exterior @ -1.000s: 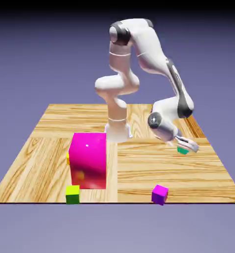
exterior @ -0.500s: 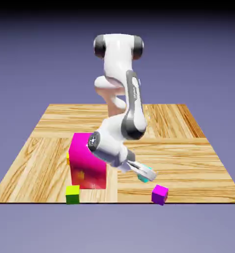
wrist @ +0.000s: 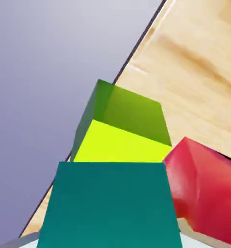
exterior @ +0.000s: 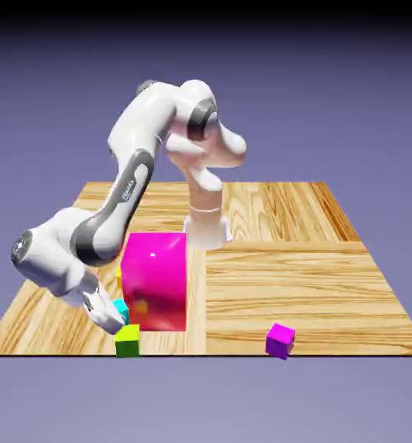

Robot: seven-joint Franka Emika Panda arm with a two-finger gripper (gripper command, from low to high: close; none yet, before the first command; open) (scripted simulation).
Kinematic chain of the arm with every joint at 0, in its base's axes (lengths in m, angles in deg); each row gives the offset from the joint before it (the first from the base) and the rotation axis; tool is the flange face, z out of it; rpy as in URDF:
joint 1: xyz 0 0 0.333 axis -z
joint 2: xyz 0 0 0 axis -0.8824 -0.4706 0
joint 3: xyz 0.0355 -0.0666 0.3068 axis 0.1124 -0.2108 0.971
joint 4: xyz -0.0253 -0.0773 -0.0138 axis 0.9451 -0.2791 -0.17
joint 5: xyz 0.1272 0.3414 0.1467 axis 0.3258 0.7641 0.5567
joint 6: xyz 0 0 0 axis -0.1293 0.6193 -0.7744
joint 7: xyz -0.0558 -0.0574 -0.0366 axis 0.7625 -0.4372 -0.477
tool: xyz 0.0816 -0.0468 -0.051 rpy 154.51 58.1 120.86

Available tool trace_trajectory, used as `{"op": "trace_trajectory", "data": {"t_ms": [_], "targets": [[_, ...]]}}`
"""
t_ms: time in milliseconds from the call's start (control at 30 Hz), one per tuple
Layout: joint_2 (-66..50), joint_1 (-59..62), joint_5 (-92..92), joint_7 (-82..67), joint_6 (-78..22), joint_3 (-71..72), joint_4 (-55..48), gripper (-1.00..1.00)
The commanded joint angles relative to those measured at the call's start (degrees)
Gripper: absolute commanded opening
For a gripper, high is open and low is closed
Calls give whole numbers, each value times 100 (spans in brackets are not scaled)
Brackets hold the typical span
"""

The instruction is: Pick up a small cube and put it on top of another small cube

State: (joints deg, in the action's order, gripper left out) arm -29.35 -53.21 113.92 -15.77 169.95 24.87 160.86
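Note:
My gripper [exterior: 114,315] is shut on the small teal cube [exterior: 120,310] near the table's front edge, at the exterior view's left. It holds the cube just above and slightly left of the yellow-green cube [exterior: 128,340], which rests on the table. In the hand view the teal cube [wrist: 111,206] fills the bottom between my fingers and hides most of them. Just beyond it lies the yellow-green cube [wrist: 122,128], lime top toward me.
A large magenta block [exterior: 156,280] stands right beside the yellow-green cube; it shows red [wrist: 207,193] in the hand view. A small purple cube [exterior: 280,340] sits near the front edge, further right. The table's front edge [exterior: 201,354] runs just under the cubes.
The arm has swung from the exterior view's right across to the left, carrying the teal cube low over the table to just above the yellow-green cube. The gripper stayed shut.

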Motion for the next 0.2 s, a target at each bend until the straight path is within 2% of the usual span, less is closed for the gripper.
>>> {"op": "trace_trajectory", "data": {"t_ms": [0, 167], "targets": [[0, 0, -14, 3, -2, 0, 0, 100], [190, 178, -223, 209, -805, -135, -658, 100]]}}
